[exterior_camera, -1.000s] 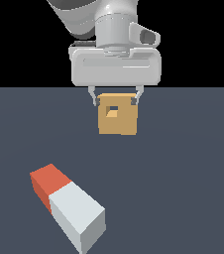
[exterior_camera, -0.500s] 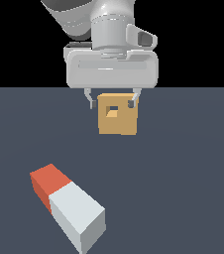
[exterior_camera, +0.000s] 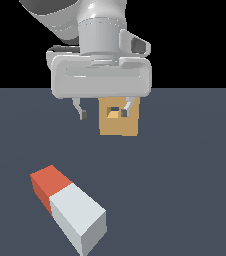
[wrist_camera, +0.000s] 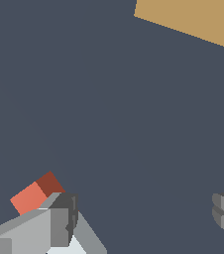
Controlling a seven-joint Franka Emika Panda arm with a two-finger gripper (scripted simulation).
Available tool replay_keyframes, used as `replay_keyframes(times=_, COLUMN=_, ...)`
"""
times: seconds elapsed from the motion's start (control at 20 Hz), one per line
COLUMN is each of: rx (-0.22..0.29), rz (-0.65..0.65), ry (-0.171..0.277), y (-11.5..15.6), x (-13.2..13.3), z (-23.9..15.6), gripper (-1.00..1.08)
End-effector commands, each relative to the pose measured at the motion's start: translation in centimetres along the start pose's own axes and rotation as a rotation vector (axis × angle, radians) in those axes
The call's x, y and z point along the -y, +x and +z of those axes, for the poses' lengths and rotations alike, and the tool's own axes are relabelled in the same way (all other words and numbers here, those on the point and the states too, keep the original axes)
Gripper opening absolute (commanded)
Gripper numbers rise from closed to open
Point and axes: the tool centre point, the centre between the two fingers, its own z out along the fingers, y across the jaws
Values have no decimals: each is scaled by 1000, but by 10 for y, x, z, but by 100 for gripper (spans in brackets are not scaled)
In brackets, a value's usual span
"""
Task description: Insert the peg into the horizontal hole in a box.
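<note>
- Peg (exterior_camera: pixel 67 207): lies flat on the dark bench (exterior_camera: pixel 185 190) at the exterior view's lower left, well apart from the box. Its long axis runs diagonally, the red-orange end toward the exterior view's upper left, the white end toward the lower right and nearer that camera. Nothing touches it.
- Arm: hangs from above with the wrist vertical and its wide grey hand body level, fingers pointing down at the bench.
- Claw (exterior_camera: pixel 105 111): spread wide and holding nothing. One fingertip shows at the exterior view's left, clear of the box; the other overlaps the box's face in that view.
- Box (exterior_camera: pixel 118 117): tan, on the bench behind the claw, its top edge hidden by the hand body. The hole (exterior_camera: pixel 114 113) faces the exterior camera and is fully in view, with a fingertip just to its right.
- Wrist view: one finger (wrist_camera: pixel 59 221) covers most of the peg, leaving the red end and part of the white section visible; the other finger and the box are cut off at the frame edges. The hole is not visible here.
</note>
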Motion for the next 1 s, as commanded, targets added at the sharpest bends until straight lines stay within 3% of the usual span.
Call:
replay_keyframes(times=0.0, rx=1, rz=-47, ry=0, y=-9, x=8, z=5, gripper=100)
replay_keyframes(times=0.95, rx=4, rz=-404, ry=3, y=-86, x=53, z=44, gripper=100)
